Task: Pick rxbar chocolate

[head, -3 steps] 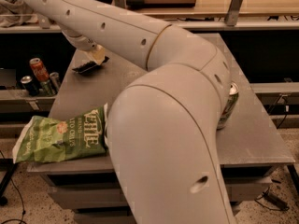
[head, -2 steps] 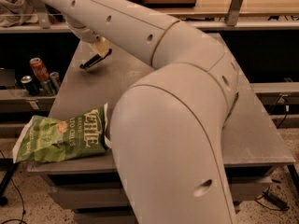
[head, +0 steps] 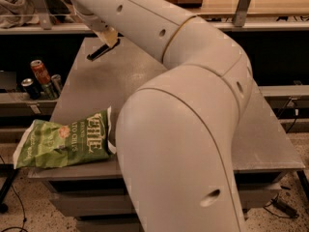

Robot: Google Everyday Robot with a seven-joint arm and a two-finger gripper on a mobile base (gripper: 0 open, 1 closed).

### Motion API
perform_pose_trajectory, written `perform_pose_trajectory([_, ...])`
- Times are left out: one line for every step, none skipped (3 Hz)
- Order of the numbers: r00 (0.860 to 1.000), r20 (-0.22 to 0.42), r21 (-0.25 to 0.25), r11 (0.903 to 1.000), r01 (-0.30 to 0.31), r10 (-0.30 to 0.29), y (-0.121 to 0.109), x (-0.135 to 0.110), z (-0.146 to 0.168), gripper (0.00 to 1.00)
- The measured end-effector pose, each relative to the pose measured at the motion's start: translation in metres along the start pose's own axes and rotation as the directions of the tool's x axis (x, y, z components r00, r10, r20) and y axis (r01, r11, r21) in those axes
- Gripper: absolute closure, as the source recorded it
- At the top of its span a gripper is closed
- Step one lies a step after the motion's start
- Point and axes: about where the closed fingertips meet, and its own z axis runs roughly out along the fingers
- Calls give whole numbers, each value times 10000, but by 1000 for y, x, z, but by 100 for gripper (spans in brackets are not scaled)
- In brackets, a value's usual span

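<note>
Camera view: gripper hung over the tabletop, well beyond the chip bag. Jaws appeared closed on one end of the rxbar chocolate, which was tilted and seemingly off the surface. Step judged: lifting. Next: raise clear, grip firm.

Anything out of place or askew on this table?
The green chip bag lies crumpled and hangs over the front-left edge of the table. Otherwise nothing stands out: the gripper, above the far-left corner, holds the rxbar chocolate at a tilt.
</note>
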Motion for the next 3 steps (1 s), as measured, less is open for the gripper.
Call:
perform_pose_trajectory([9995,-109,216,9994,-277,280,1,17,-11,100])
perform_pose_trajectory([9983,-204,388,9978,-546,554,4,34,-21,100])
perform_pose_trajectory([9961,-280,565,9950,-819,836,10,53,-34,100])
